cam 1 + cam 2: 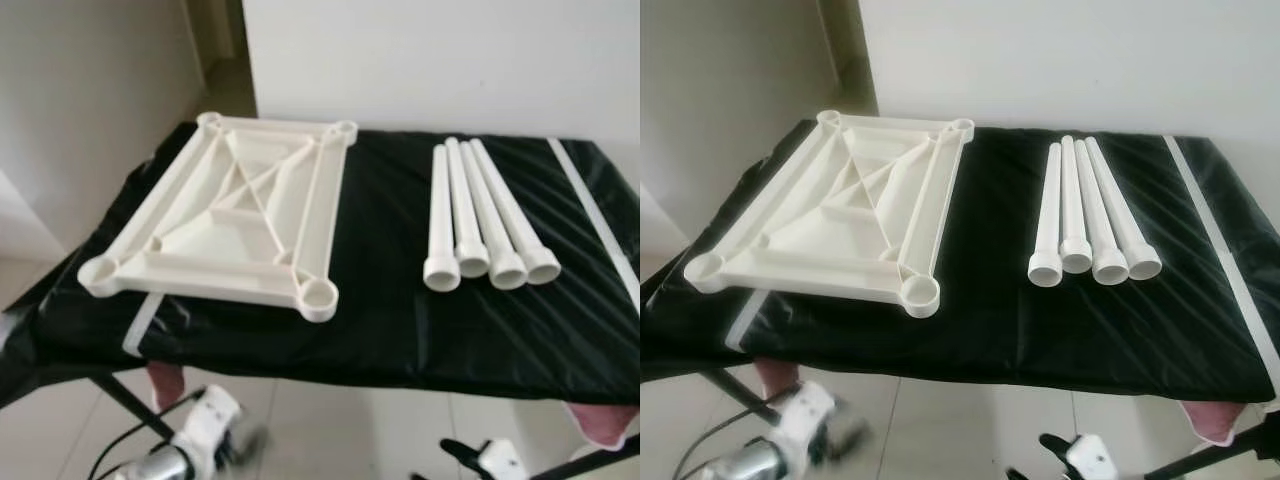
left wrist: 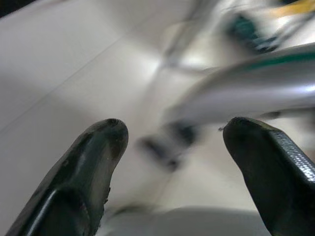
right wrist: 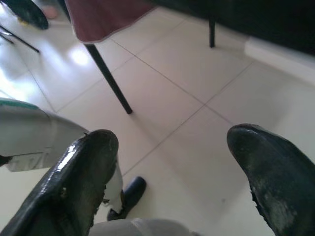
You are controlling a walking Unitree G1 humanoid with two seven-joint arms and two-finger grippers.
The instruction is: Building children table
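- The left gripper (image 2: pixel 170 142) is hanging below the bench edge on the robot's left, its two black fingers (image 2: pixel 91 162) spread apart with nothing between them; its wrist view is blurred, showing pale floor tile and a silver limb.
- The bench (image 1: pixel 400 300), draped in a black cover, is carrying all the parts for the children's table.
- The white tabletop (image 1: pixel 230 215) is lying upside down on the left part of the bench, ribs and four round corner sockets facing up; its near edge is sitting close to the bench's front edge.
- The nearest socket (image 1: pixel 318 295) is facing up at the front right corner of the tabletop, open and unfilled.
- The four white legs (image 1: pixel 485 215) are lying side by side to the right, touching one another, wide ends toward the robot, well apart from the tabletop.
- The right gripper (image 3: pixel 172 157) is hanging low on the robot's right, fingers parted and holding nothing, over tile floor near a dark bench leg (image 3: pixel 110 81).
- Judging from this, no leg is fitted yet, so the build is at its start.
- Risks: the legs are round and packed together, so pinching one could roll its neighbours toward the bench edge; the slick cover could let the tabletop slide toward the front edge when a leg is pressed into a socket; a tilted leg could jam instead of seating.
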